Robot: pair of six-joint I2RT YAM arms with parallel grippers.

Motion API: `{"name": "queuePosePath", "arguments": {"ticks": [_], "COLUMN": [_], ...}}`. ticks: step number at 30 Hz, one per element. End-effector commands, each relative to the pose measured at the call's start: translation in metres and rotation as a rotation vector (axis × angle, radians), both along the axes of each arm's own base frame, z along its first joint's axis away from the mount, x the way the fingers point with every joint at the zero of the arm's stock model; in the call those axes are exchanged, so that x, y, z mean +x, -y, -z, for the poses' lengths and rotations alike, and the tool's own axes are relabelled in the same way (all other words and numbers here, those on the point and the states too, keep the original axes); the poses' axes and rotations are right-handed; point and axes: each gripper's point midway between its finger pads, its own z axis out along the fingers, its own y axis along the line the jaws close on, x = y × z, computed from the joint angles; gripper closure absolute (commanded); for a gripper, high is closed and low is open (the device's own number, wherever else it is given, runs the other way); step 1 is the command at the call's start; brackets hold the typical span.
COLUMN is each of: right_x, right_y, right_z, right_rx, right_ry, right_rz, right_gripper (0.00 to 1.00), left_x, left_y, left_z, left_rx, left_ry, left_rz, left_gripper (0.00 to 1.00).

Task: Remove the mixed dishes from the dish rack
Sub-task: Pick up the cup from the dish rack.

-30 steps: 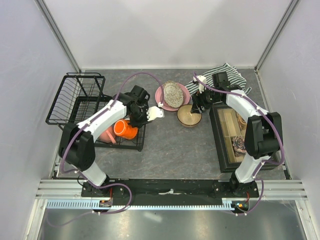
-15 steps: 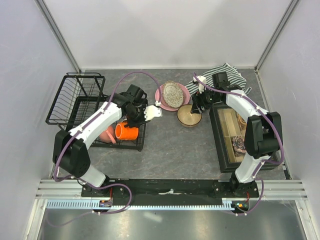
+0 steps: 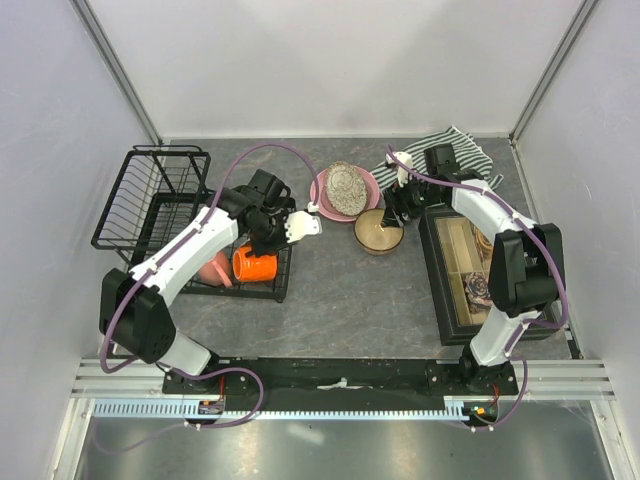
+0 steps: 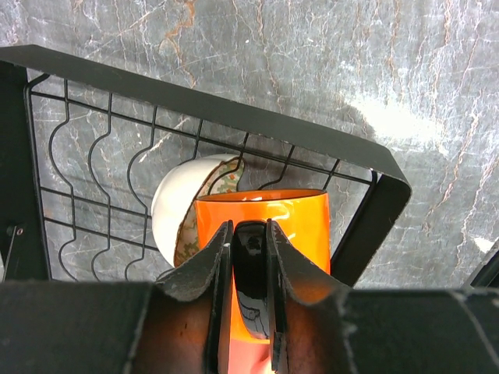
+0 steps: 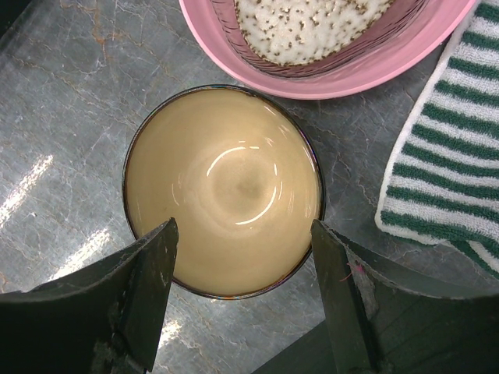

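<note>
1. Left gripper (image 4: 249,234): the jaws are nearly together, pinched on a dark glossy strip of the orange mug (image 4: 300,226). We take it for the handle, though we cannot be sure.
2. The mug lies on its side in the low tray end of the dish rack (image 4: 234,117). Its body stretches away from the fingertips toward the rack's frame.
3. The small floral bowl (image 4: 175,210) leans against the mug's side, and the pink mug (image 3: 213,270) sits just beside them.
4. So, in our judgement, the way out is up first, then across the frame to the bare table.
5. Right gripper (image 5: 243,234): the jaws are spread wide, both over the near part of the tan-brown bowl (image 5: 226,179). That bowl is on the table, well apart from the rack, so the mug is the left arm's job.
</note>
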Motion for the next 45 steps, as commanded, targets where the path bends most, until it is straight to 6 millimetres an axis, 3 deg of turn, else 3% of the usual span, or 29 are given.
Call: {"name": "queuePosePath", "arguments": {"ticks": [1, 7, 18, 22, 26, 32, 40, 45], "right_x": [0.000, -0.005, -0.014, -0.028, -0.039, -0.045, -0.043, -0.048], "right_y": [-0.004, -0.016, -0.032, -0.059, -0.099, -0.140, -0.175, -0.186], "right_z": [0.000, -0.011, -0.021, -0.039, -0.053, -0.074, -0.099, -0.092], "right_rx": [0.025, 0.101, 0.172, 0.250, 0.308, 0.344, 0.480, 0.499], "right_ry": [-0.007, -0.027, -0.059, -0.065, -0.034, 0.004, 0.006, -0.039], "right_rz": [-0.019, -0.049, -0.086, -0.154, -0.230, -0.297, -0.318, -0.331], "right_gripper": [0.23, 0.23, 0.23, 0.23, 0.23, 0.23, 0.25, 0.26], "left_x": [0.006, 0.010, 0.011, 0.014, 0.018, 0.020, 0.014, 0.007], "left_y": [-0.001, 0.000, -0.001, 0.001, 0.004, 0.002, 0.006, 0.010], "left_z": [-0.027, -0.042, -0.051, -0.063, -0.075, -0.089, -0.104, -0.113], "left_rx": [-0.045, -0.068, -0.083, -0.109, -0.155, -0.199, -0.289, -0.338], "left_ry": [0.096, 0.153, 0.188, 0.222, 0.254, 0.281, 0.274, 0.272], "left_rz": [-0.033, -0.034, -0.031, -0.035, -0.046, -0.063, -0.079, -0.080], "left_gripper": [0.98, 0.98, 0.98, 0.98, 0.99, 0.98, 0.98, 0.98]}}
